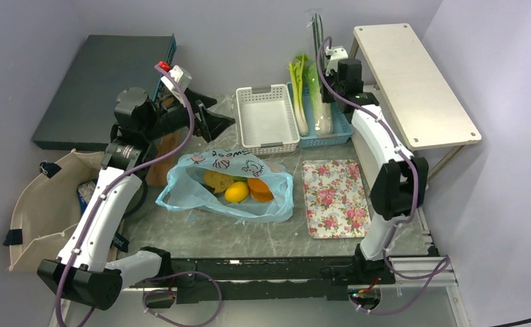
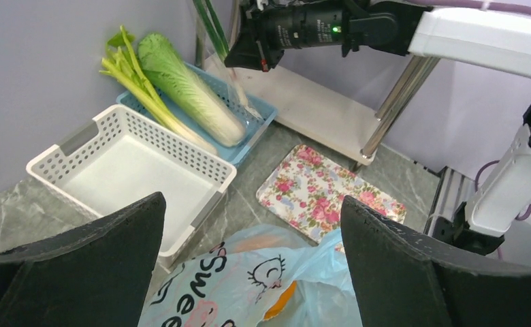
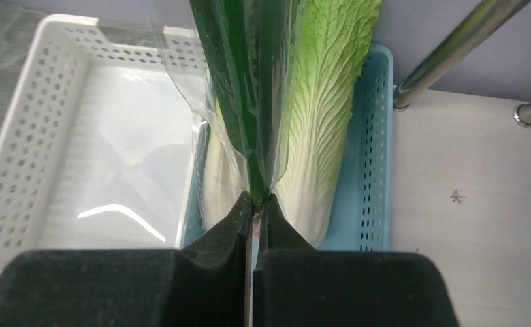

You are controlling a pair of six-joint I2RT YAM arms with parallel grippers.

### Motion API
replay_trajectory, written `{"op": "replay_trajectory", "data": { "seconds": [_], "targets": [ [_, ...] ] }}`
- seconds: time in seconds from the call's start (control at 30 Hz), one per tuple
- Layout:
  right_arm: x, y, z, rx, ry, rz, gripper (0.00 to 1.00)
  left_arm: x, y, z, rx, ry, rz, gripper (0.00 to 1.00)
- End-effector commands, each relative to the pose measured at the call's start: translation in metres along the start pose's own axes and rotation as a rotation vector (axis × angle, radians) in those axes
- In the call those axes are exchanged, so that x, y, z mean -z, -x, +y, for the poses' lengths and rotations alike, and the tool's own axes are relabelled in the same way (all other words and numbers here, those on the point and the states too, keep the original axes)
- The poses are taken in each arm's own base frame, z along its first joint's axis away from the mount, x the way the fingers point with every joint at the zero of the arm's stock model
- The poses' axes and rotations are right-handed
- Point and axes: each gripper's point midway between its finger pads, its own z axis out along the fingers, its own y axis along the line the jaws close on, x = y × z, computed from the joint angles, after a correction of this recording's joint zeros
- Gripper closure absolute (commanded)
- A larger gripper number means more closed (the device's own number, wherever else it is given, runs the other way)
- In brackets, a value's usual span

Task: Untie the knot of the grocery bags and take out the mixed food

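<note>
Canvas tote (image 1: 41, 204) sits slumped at far left, partly off the worktop (image 1: 263, 231). Left tool (image 2: 252, 228) hovers above the light-blue bag (image 1: 201, 180), fingers spread wide, holding and touching nothing. The bag lies mid-worktop with its mouth loose; a yellow round item (image 1: 236, 192) and an orange item (image 1: 259, 189) show inside. White basket (image 1: 268, 119) is behind the bag, blue basket (image 1: 344, 128) just beside it. Pale stalks (image 1: 298, 88) and napa cabbage (image 2: 195, 92) lie in the blue basket. Right tool (image 3: 254, 204) is pinched tight on clear-wrapped dark green stalks (image 3: 239, 95), held over that basket beside the cabbage. Floral tray (image 1: 335, 197) is near the front, shelf (image 1: 412, 82) at far right.
</note>
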Motion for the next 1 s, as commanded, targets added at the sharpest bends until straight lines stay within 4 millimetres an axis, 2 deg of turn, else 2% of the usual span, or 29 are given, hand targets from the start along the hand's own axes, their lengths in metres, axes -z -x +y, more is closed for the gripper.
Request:
{"op": "replay_trajectory", "data": {
  "seconds": [0.0, 0.2, 0.37, 0.4, 0.47, 0.53, 0.63, 0.77, 0.87, 0.97],
  "targets": [
    [-0.035, 0.018, -0.010, -0.027, -0.027, -0.108, 1.00, 0.008, -0.009, 0.005, -0.060, 0.037, 0.029, 0.01],
    [-0.077, -0.004, -0.005, -0.088, 0.035, -0.079, 1.00, 0.026, -0.045, 0.011, -0.186, 0.065, 0.122, 0.01],
    [-0.097, -0.029, -0.008, -0.103, 0.043, -0.030, 1.00, 0.048, -0.091, -0.001, -0.344, -0.030, 0.239, 0.01],
    [-0.099, -0.033, -0.011, -0.108, 0.035, -0.020, 0.95, 0.053, -0.101, -0.005, -0.383, -0.061, 0.267, 0.01],
    [-0.099, -0.038, -0.015, -0.120, 0.033, -0.004, 0.74, 0.064, -0.120, -0.010, -0.446, -0.111, 0.321, 0.01],
    [-0.096, -0.039, -0.015, -0.122, 0.039, 0.005, 0.59, 0.075, -0.138, -0.017, -0.510, -0.169, 0.369, 0.01],
    [-0.084, -0.033, -0.009, -0.112, 0.077, 0.005, 0.46, 0.090, -0.161, -0.025, -0.595, -0.258, 0.433, 0.04],
    [-0.051, -0.014, 0.014, -0.118, 0.198, -0.011, 0.31, 0.100, -0.184, -0.028, -0.666, -0.343, 0.503, 0.20],
    [-0.009, -0.002, 0.049, -0.088, 0.371, -0.030, 0.23, 0.096, -0.192, -0.025, -0.683, -0.357, 0.522, 0.37],
    [0.041, -0.008, 0.092, -0.050, 0.578, 0.002, 0.17, 0.089, -0.202, -0.022, -0.721, -0.370, 0.542, 0.54]
  ]
}}
